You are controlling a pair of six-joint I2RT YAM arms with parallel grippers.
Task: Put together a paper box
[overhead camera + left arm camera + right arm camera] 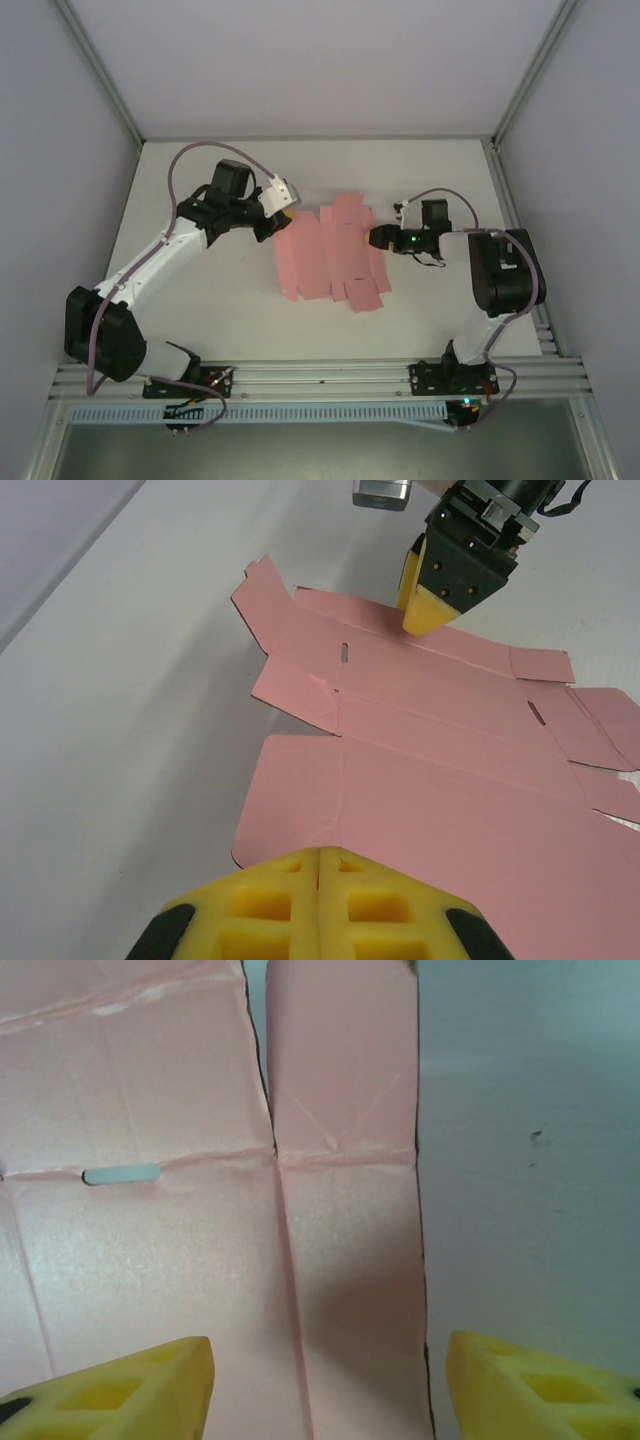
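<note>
1. Closest to me, at the bottom of the left wrist view, my left gripper [318, 880] is clenched. Its yellow pads are pressed together with nothing between them, just beside the sheet's near edge.
2. Beyond it lies the paper box [430, 740], a flat pink cut-out in the middle of the table [200, 320]. Its flaps are spread out and no wall is folded up.
3. Farthest off, at the top right of that view, my right gripper [435, 610] stands over the sheet's far edge. In its own camera the pads are well apart, released, either side of a narrow end panel by a small slot [122, 1174], and they grasp nothing.
4. I judge this to be the very start: setting up the first fold, with nothing formed yet.
5. The next move calls for lifting that end panel along its crease. Thin card lying flat is hard to pinch, so I would pin the sheet with the closed left pads to stop it sliding.
</note>
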